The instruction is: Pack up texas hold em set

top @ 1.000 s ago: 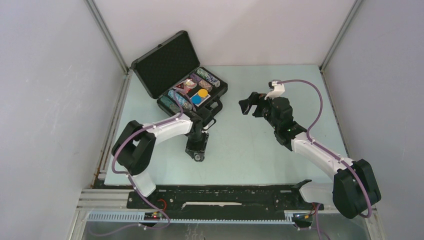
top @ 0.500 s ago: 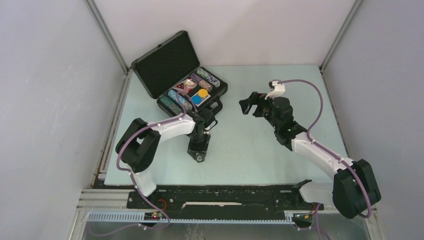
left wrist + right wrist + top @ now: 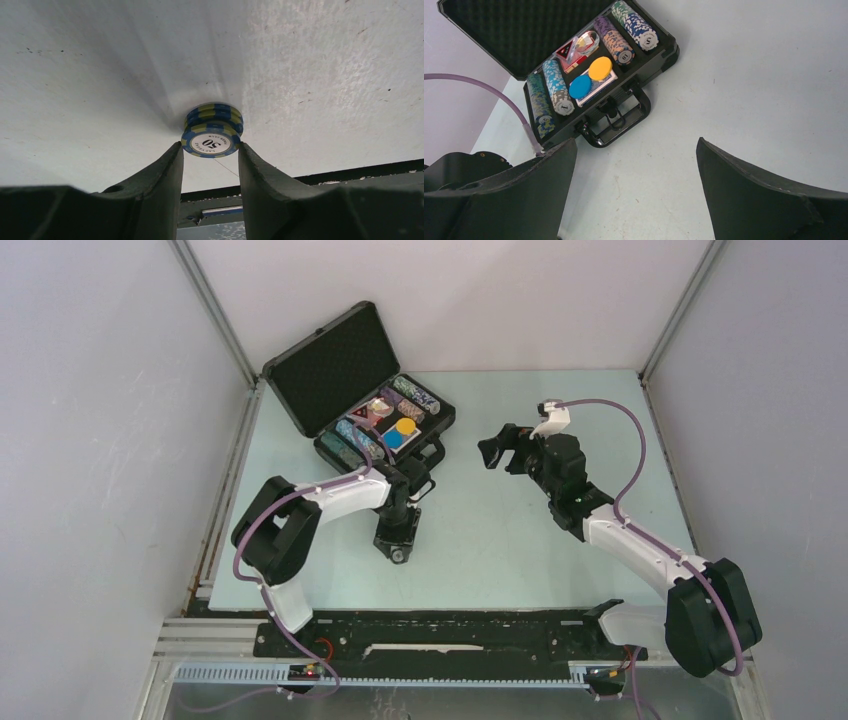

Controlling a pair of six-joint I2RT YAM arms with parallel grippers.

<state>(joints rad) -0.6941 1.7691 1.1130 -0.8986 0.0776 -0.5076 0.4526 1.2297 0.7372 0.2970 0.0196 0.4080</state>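
**Top view.** Shows the black briefcase (image 3: 325,368) lying open at the far-left corner of the tabletop (image 3: 560,570), lid tipped back, chip rows (image 3: 360,440) packed inside. Puts the left claw (image 3: 396,548) pointing down at the tabletop, just on the near side of the case; fingertips too small to read here. Puts the right claw (image 3: 497,445) well apart to the right, raised and spread wide, aimed toward the case.

**Left wrist.** Catches the left claw (image 3: 210,150) pinching a short stack of blue-and-yellow chips (image 3: 212,131), top one marked 50, a fingertip touching each side. Shows the stack resting on the tabletop (image 3: 325,75).

**Right wrist.** Shows the right claw (image 3: 636,145) spread wide above the tabletop (image 3: 749,90). Finds the briefcase (image 3: 489,30) open beyond it: foam-lined lid, patterned chip rows (image 3: 558,87) at both ends, orange disc (image 3: 600,68) and blue disc (image 3: 580,86) lying on the card deck (image 3: 605,81) in the middle, handle (image 3: 624,122) facing the claw.
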